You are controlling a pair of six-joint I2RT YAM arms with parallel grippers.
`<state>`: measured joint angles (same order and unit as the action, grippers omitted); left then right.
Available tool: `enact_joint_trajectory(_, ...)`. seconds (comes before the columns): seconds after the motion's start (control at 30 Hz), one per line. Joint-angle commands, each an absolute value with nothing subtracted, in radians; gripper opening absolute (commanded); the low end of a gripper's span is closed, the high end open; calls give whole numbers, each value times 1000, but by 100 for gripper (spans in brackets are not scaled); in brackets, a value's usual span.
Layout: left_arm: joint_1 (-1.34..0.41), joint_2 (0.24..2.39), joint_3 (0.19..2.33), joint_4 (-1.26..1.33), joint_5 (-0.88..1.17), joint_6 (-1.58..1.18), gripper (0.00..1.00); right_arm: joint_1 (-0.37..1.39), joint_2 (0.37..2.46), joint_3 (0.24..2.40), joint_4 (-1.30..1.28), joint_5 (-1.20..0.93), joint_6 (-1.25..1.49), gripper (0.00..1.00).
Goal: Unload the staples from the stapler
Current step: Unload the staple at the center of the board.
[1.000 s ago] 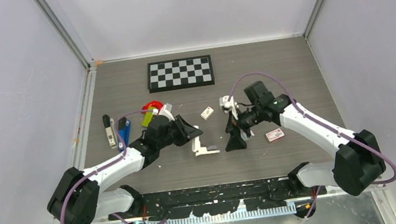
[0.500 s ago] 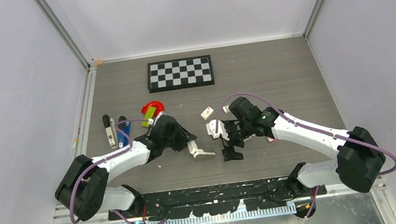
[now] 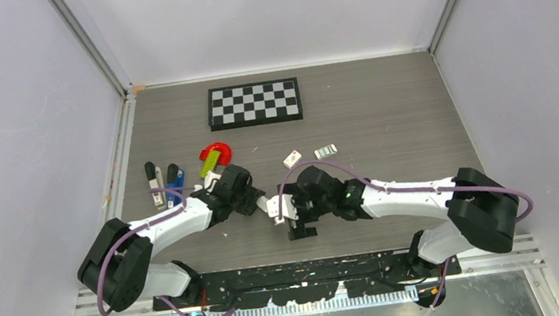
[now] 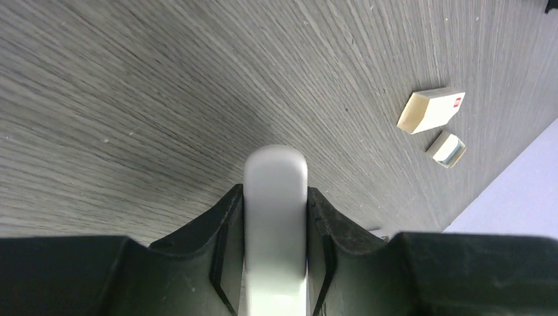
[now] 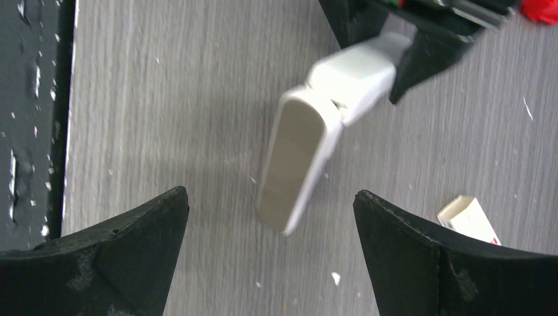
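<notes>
I am working over the grey wood-grain table (image 3: 383, 114). My left gripper (image 4: 275, 194) is clamping one leaf of the white stapler (image 5: 296, 158), which is lying open at its hinge near the table's front middle. My right gripper (image 5: 268, 194) is hovering with its jaws spread wide on either side of the stapler's free leaf, touching nothing. The blue stapler (image 3: 174, 182) is lying well off to the left. Two small pale boxes (image 4: 431, 110) are sitting beyond the grippers.
</notes>
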<state>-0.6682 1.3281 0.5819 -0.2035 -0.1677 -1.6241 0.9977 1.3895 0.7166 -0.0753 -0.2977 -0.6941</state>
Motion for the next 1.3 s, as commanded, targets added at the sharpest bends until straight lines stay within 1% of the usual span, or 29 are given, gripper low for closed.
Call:
enact_joint_trajectory(0.0,-667,1327,582,-247,-244,-1733,0,1068,1439,697,107,-194,-635,99)
enact_joint_trajectory(0.23,-667,1332,554,-200,-222,-1783,0,1128,1532,703,250,71,-609,99)
enact_joint_trajectory(0.4,-667,1319,531,-156,-199,-1776,0,1129,1514,688,270,106,-622,93)
enact_joint_trajectory(0.47,-668,1315,527,-139,-182,-1766,0,1129,1506,691,263,107,-624,87)
enact_joint_trajectory(0.63,-668,1297,513,-112,-151,-1758,0,1129,1524,693,248,109,-647,61)
enact_joint_trajectory(0.73,-667,1281,499,-106,-153,-1768,0,1128,1526,689,249,109,-656,51)
enact_joint_trajectory(1.03,-667,1268,484,-69,-128,-1768,0,1129,1516,675,263,124,-689,30)
enact_joint_trajectory(1.13,-668,1258,482,-62,-118,-1765,0,1129,1476,683,226,127,-698,26)
enact_joint_trajectory(1.27,-668,1244,495,-66,-117,-1750,0,1128,1427,695,124,80,-744,25)
